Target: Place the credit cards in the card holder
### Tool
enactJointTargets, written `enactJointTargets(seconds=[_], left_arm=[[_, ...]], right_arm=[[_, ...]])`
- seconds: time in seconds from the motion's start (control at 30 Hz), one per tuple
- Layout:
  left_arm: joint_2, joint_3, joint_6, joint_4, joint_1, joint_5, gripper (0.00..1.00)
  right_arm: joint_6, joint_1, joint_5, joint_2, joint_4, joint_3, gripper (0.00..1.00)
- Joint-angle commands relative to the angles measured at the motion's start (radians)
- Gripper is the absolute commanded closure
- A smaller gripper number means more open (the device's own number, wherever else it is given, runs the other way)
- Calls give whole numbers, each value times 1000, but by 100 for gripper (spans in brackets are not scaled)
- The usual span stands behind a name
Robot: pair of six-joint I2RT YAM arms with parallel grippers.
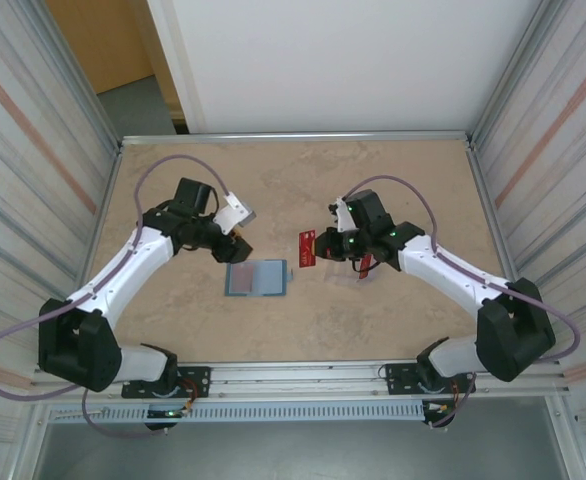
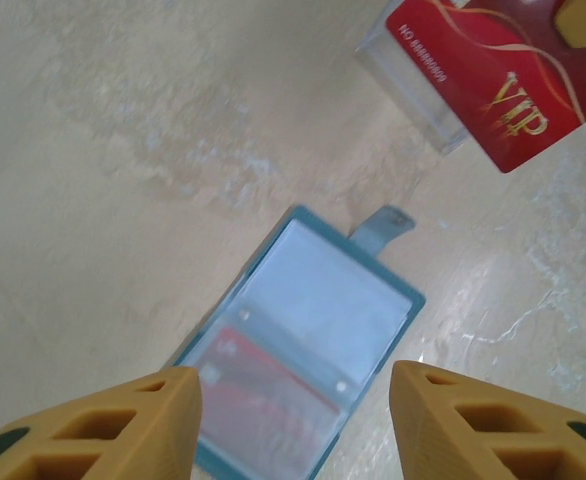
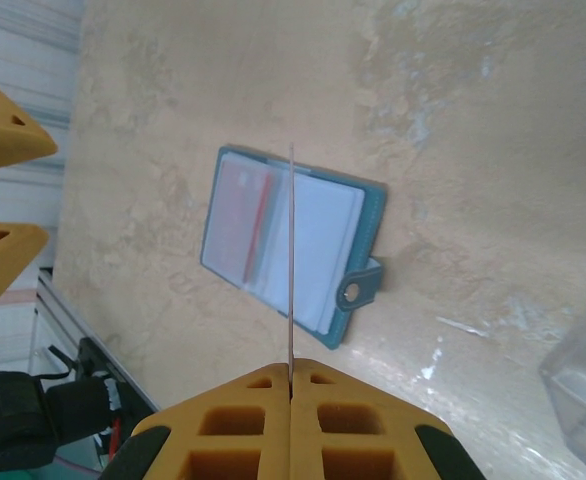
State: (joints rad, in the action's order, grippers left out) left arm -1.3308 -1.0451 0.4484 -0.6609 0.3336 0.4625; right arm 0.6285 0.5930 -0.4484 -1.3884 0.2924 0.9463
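Card holder [image 1: 258, 278] is laid open flat on the table [image 1: 393, 190], long axis left to right, just left of the red credit card [image 1: 307, 248] pinched edge-on by the right gripper [image 3: 291, 372]. The left gripper [image 2: 293, 400] is held spread above it, nearer.

Teal card holder [image 2: 303, 340], red credit card [image 2: 493, 80] with seemingly gold swirls

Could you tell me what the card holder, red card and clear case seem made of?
The card holder looks like matte teal vinyl or faux leather, with translucent sleeves. The red card seems rigid glossy plastic, straight edge-on. The clear case is likely hard transparent plastic; the table shows through.
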Motion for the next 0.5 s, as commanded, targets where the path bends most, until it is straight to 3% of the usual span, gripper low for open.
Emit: enactJointTargets(seconds=[0.0,0.27,0.33,0.47], left_arm=[[41,49,45,-45,-43,17,50],[9,73,73,-82,-125,0,64],[-13,71,94,-106,-125,20,71],[-59,81,111,-115,-124,51,95]], right_arm=[[22,29,-46,-47,-56,58,100],[54,75,-101,-164,-119,98,100],[64,89,-114,-186,-141,103,100],[81,111,-124,-241,-165,115,100]])
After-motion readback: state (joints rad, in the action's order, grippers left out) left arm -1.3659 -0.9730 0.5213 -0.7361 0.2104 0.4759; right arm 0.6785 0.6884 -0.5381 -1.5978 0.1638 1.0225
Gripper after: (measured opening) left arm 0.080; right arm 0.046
